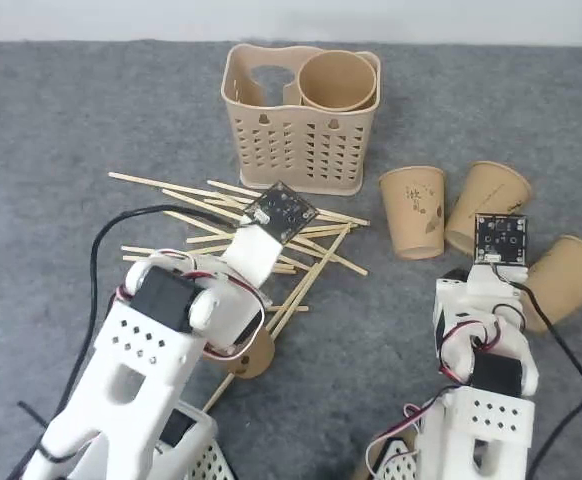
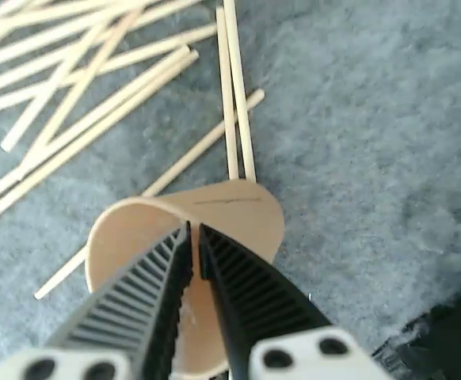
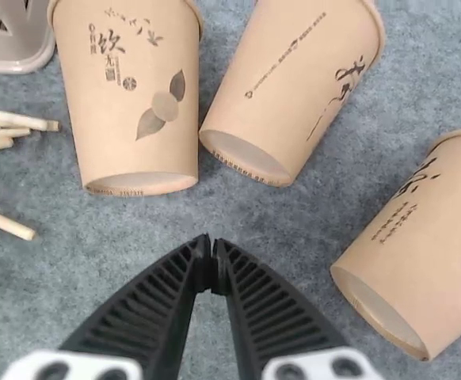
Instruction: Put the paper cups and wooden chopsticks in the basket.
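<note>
1. left gripper (image 2: 192, 234): i am seeing its jaws closing narrowly on the wall of a paper cup, the pinched cup (image 2: 242, 212). the ribbed fingers are meeting at the cup's rim, and the rim is looking bent out of round. i cannot tell whether this cup is resting on the carpet (image 1: 51, 120) or hanging just above it. in the high view it is showing under the left arm, at the near end of the chopsticks (image 1: 201, 222).

2. right gripper (image 3: 212, 247): its jaws are pressing together, tip to tip, with nothing between them. they are hovering over bare carpet.

3. just beyond the right gripper, three cups are lying on their sides, bases toward it: the first cup (image 3: 131, 95), the second cup (image 3: 294, 87) just beside it, and the third cup (image 3: 420, 245) set apart to one side.

4. the chopsticks are lying scattered and crossing on the carpet between the left arm and the basket (image 1: 301, 150).

5. the basket is standing upright at the far side, and one upright cup, the stored cup (image 1: 336, 80), is sitting in its right compartment.
</note>
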Tool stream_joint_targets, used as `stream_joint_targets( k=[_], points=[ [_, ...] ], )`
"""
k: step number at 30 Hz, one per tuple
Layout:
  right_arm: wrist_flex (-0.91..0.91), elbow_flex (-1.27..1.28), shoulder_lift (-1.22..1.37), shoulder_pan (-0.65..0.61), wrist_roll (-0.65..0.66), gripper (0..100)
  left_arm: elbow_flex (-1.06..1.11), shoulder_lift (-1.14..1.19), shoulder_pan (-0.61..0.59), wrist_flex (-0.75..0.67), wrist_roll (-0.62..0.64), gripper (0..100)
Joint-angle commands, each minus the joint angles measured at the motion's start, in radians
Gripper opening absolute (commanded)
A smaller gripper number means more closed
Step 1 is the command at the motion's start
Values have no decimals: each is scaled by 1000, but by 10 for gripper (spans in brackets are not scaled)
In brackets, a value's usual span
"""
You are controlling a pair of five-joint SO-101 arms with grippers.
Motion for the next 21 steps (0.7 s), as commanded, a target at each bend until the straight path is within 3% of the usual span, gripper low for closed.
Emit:
stream_joint_targets(
  k=[1,7,21],
  points=[
    [-24,-9,-21,-1,23,13,24,-34,3,-26,6,74],
    [-24,-6,-21,-5,43,13,39,-34,0,-29,11,179],
    [-25,-6,-21,-7,49,13,36,-35,0,-84,11,178]
  ],
)
